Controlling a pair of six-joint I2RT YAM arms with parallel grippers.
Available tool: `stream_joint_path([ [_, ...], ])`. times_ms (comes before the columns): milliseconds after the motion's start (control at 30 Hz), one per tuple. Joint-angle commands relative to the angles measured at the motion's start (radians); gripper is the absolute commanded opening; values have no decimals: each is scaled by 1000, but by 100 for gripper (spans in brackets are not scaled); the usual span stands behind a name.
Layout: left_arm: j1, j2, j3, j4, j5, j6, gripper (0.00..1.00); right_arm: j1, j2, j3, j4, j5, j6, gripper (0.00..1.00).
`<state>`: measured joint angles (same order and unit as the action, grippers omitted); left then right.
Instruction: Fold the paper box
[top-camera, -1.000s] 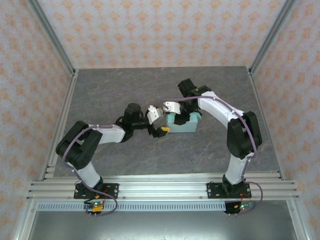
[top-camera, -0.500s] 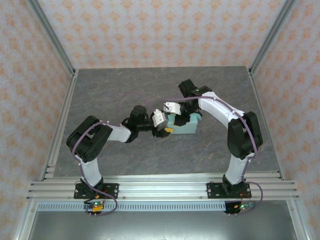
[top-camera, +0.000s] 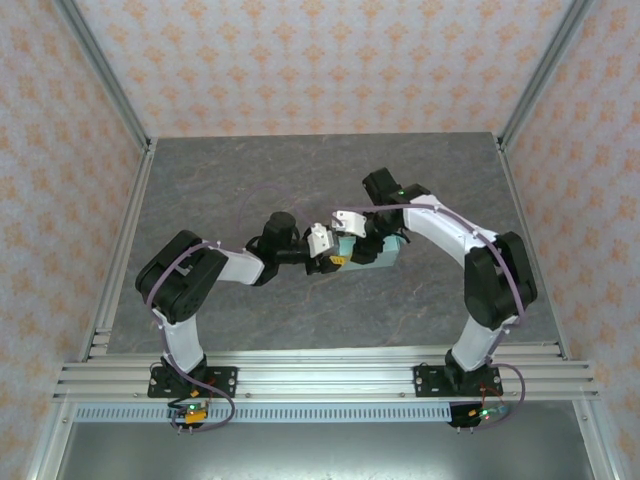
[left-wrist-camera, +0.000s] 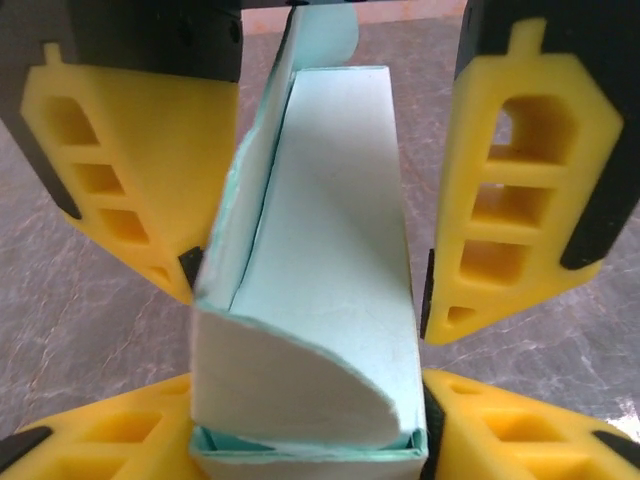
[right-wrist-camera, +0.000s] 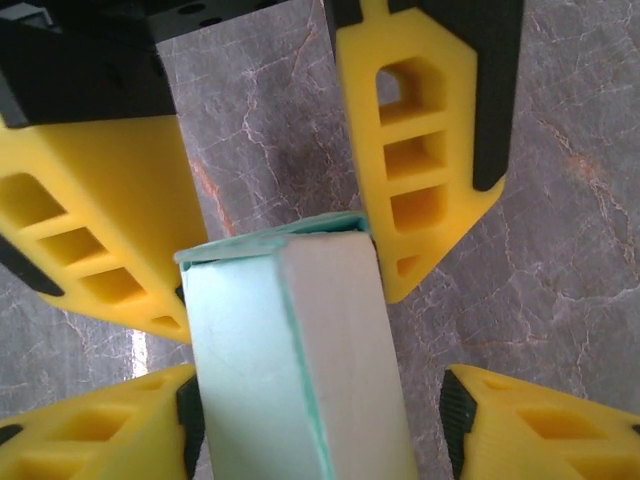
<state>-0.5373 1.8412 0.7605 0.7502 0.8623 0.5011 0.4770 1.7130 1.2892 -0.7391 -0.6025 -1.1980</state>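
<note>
Pale mint-blue thin card box (top-camera: 388, 252) is sitting mid grey marbled surface (top-camera: 250, 170), part folded, inner flap (left-wrist-camera: 290, 390) curling over. Left hand (left-wrist-camera: 310, 300) is straddling it, one finger touching, slim gap at the other: closing. Right hand (right-wrist-camera: 285, 300) is straddling the opposite end; grip cannot be told.

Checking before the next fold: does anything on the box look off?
Yes. In the left wrist view, on the paper box, the near end flap curls in a bulge instead of lying flat, and one long wall bows too.
</note>
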Motion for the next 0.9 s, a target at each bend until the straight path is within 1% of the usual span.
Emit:
stream_joint_path([
  [0, 8, -6, 42, -25, 5, 19, 49, 12, -88, -36, 29, -16, 12, 66],
  [67, 8, -8, 43, -37, 4, 22, 49, 4, -140, -71, 63, -22, 46, 74],
  [133, 8, -14, 43, -48, 5, 24, 49, -12, -203, -122, 125, -51, 93, 79],
  [200, 9, -17, 50, -64, 3, 20, 49, -35, -266, -182, 207, -80, 141, 79],
  [300, 13, -20, 75, -113, -20, 2, 49, -79, -388, -288, 388, -85, 299, 79],
  [333, 16, -21, 80, -130, -23, -2, 49, -90, -428, -337, 484, -34, 394, 79],
  [400, 23, -25, 83, -135, -26, -19, 48, -112, -511, -428, 664, 153, 591, 80],
  [433, 29, -25, 86, -137, -25, -30, 48, -128, -546, -472, 735, 284, 715, 80],
  [467, 32, -25, 90, -151, -25, -36, 48, -152, -575, -497, 758, 359, 825, 80],
  [500, 35, -29, 99, -171, -25, -42, 48, -197, -596, -507, 738, 371, 950, 80],
  [533, 37, -30, 106, -189, -24, -44, 48, -241, -608, -502, 694, 349, 1079, 80],
  [600, 39, -34, 109, -204, -22, -45, 48, -299, -607, -454, 542, 300, 1273, 81],
  [633, 39, -36, 111, -209, -20, -46, 48, -312, -592, -419, 444, 243, 1298, 80],
  [667, 38, -37, 111, -216, -20, -48, 48, -314, -573, -390, 368, 190, 1277, 77],
  [700, 38, -40, 113, -225, -21, -46, 48, -313, -557, -375, 311, 125, 1243, 72],
  [733, 38, -42, 113, -232, -22, -44, 48, -313, -547, -374, 281, 88, 1223, 68],
  [833, 38, -46, 111, -239, -20, -46, 48, -313, -534, -418, 302, 15, 1187, 59],
  [867, 38, -46, 112, -242, -19, -49, 48, -313, -535, -429, 320, -6, 1178, 58],
])
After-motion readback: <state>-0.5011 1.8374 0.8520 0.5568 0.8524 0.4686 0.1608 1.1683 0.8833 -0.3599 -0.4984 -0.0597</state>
